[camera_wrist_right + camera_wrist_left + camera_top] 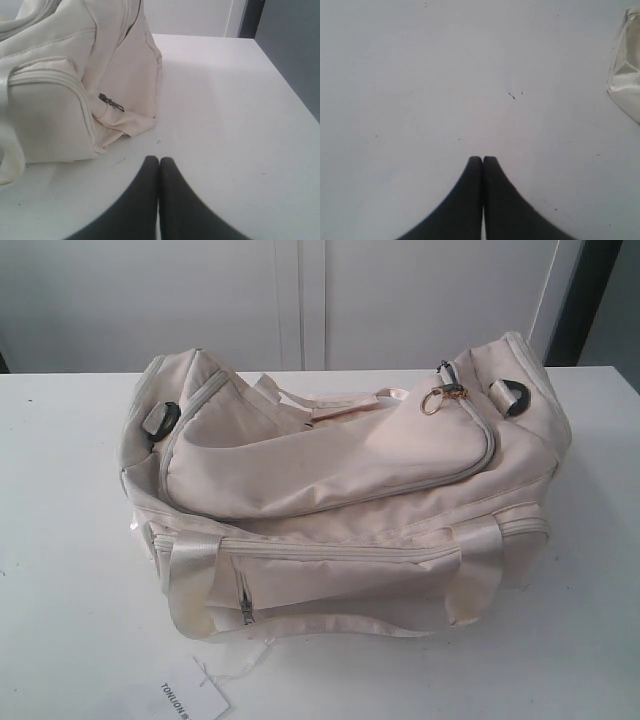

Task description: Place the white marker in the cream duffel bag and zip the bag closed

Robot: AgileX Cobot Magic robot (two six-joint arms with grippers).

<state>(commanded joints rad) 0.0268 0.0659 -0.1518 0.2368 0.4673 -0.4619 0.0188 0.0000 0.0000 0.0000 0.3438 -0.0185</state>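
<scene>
I'm watching the cream duffel bag [340,465] lying on the white table [60,540], its top zipper [487,430] looking closed. The left gripper [482,159] and right gripper [159,159] are hanging pinched together, empty. I cannot tell where the white marker is.

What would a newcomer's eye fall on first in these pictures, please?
The cream duffel bag sits slumped in the middle of the white table, a gold ring glinting near its right end in the exterior view. A paper tag printed TONLION lies on the table by its near side. The left gripper and right gripper are shut and empty.
</scene>
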